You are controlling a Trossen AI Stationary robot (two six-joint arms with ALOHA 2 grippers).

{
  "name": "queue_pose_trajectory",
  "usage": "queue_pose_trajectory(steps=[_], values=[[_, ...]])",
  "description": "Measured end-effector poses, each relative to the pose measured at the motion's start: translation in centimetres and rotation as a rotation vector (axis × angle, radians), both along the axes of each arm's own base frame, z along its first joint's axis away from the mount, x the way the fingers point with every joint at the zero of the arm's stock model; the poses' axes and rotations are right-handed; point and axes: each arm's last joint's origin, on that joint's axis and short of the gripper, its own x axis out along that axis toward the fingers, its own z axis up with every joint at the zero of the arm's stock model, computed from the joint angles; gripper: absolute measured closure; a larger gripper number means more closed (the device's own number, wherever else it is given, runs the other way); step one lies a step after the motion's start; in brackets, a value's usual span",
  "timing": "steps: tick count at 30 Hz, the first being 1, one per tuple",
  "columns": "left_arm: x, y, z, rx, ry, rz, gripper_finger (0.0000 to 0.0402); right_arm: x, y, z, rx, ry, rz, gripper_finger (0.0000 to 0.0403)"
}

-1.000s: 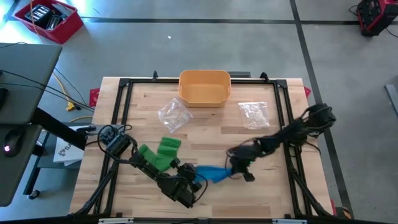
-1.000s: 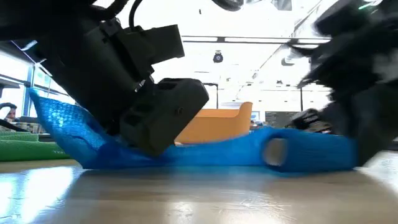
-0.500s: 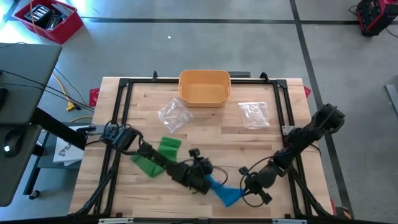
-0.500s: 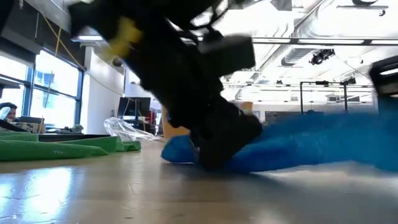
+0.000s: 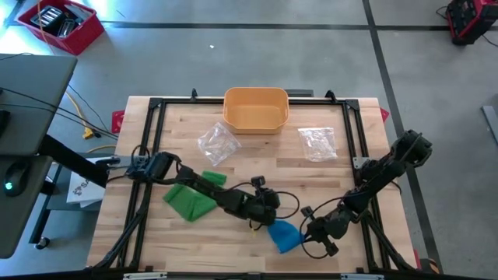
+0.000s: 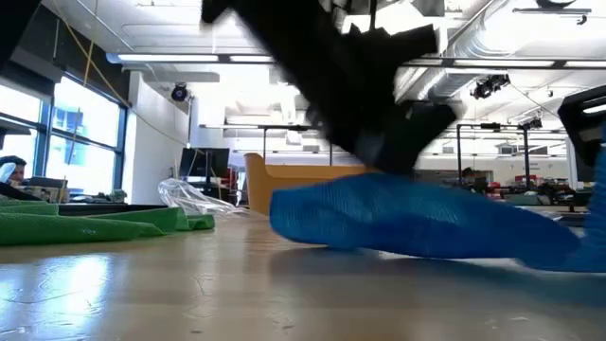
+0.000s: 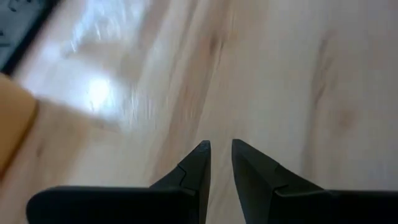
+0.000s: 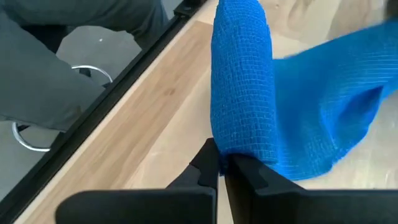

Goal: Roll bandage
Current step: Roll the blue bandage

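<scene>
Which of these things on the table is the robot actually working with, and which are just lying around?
In use:
blue bandage
right gripper, pinching its rolled end
left gripper, beside it

Lying about:
green bandage
orange tub
two clear plastic bags

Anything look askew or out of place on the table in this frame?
The blue bandage is only half rolled: the right wrist view shows a tight roll with a loose sheet fanning off it. The right gripper, jaws shut, pinches the roll's end. A green bandage lies crumpled under the left arm. Nothing is spilled or damaged.
</scene>
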Motion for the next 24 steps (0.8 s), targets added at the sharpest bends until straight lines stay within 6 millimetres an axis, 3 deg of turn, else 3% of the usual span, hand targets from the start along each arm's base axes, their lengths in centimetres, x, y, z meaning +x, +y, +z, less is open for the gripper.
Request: queue_pose_trajectory(steps=[4,11,18,24], values=[[0.2,-1.2,3.0,-0.053,-0.033,0.008,0.0339,0.0,0.0,0.0,0.008,0.004,-0.005,0.04],[-1.8,-4.3,4.1,-0.279,0.037,-0.019,0.0339,0.0,0.1,0.1,-0.001,-0.02,-0.041,0.04],[-5.4,-7.6,1.0,-0.303,0.035,0.118,0.0339,0.0,0.1,0.2,0.008,-0.025,-0.055,0.04],[-8.0,-7.1,-2.8,-0.278,0.048,0.239,0.0339,0.1,0.1,0.2,0.002,-0.037,-0.073,0.04]])
